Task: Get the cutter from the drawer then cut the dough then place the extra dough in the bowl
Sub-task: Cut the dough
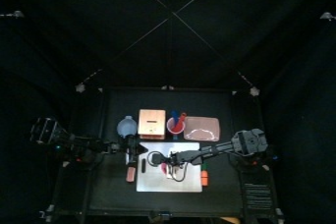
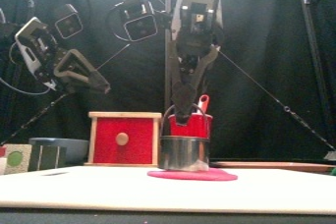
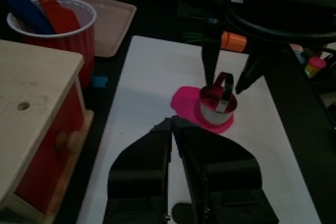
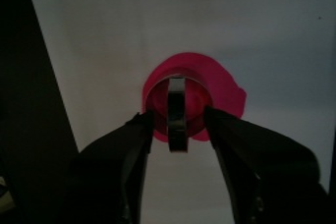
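Observation:
A round metal cutter (image 2: 186, 152) stands on the flat pink dough (image 2: 194, 175) on the white cutting board (image 2: 171, 191). My right gripper (image 2: 188, 112) comes straight down over it and is open around the cutter's wire handle (image 4: 176, 110); the dough (image 4: 199, 88) spreads beneath the jaws. The left wrist view shows the cutter (image 3: 219, 107) on the dough (image 3: 192, 100) from the side. My left gripper (image 3: 174, 130) hovers shut and empty over the board's left end, short of the dough. The wooden box (image 2: 125, 139) has its red drawer front pushed in.
A blue-grey bowl (image 2: 59, 150) sits left of the box. Behind the cutter stands the red cup (image 3: 53, 29) holding a blue and a red toy knife. A pink tray (image 3: 113, 18) lies beyond the cup. The box (image 1: 151, 122) is behind the board (image 1: 172, 171).

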